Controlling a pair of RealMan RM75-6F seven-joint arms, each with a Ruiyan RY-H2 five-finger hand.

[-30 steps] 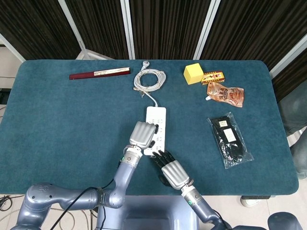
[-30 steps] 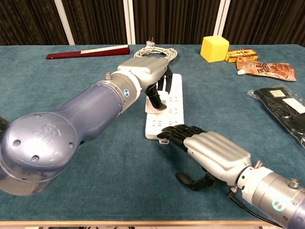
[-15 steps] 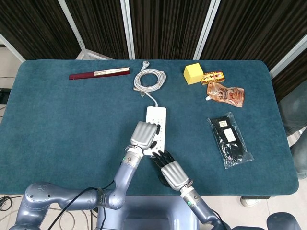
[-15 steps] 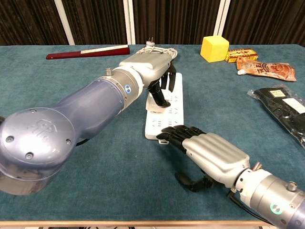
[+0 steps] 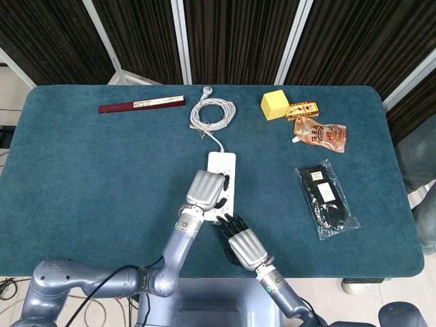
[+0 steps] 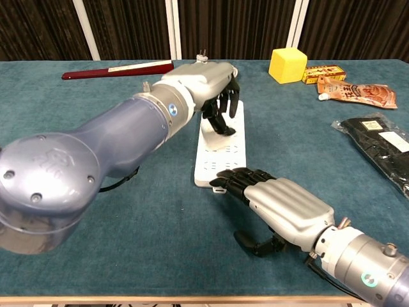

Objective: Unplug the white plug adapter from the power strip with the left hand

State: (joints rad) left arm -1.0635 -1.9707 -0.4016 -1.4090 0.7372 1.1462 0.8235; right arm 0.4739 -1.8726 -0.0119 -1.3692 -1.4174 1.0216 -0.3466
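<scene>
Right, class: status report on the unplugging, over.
Left robot hand curled over strip; adapter hidden, grip unclear. Right robot hand fingertips on strip's near end. Nothing blocking.

Wide bare teal felt worktop [image 5: 88, 177] fills the left half of the head view. Centre frame is crowded: the long white power strip [image 5: 223, 178] lies there, with the coiled white cable [image 5: 212, 112] just above it. The black packet [image 5: 329, 198] occupies the right.

A teal-covered table [image 5: 95, 177] carries a white power strip [image 5: 228, 167], its coiled cable [image 5: 212, 113], a dark red flat case [image 5: 141, 105], yellow block [image 5: 274, 104], small printed box [image 5: 302, 110], snack pouch [image 5: 320, 133] and bagged black item [image 5: 328, 197].
</scene>
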